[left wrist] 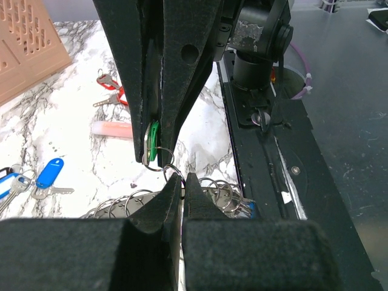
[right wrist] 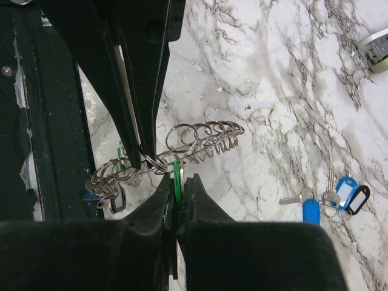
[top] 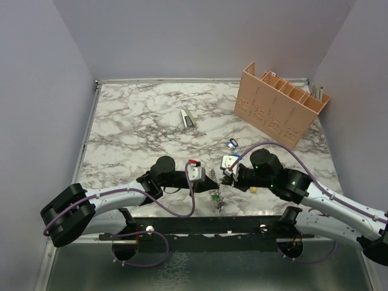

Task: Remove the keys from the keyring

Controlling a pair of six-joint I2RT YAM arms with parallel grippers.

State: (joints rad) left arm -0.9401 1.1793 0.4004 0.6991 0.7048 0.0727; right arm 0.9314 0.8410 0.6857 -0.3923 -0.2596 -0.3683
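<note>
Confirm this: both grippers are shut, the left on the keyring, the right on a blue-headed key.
Not blue: the key in the right gripper has a green head, as the right wrist view shows. The left gripper is shut on the keyring.

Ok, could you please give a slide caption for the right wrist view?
Right claw shut on a green key, left claw pinching the coiled keyring, over the marble table.

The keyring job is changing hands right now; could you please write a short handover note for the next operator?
Left gripper: shut, pinching the keyring by its wire.
Right gripper: shut on the green key, not yet off the ring.
Done: blue keys lie on the table, apart from the ring.
To do: pull the green key free, then check the ring for others.
</note>
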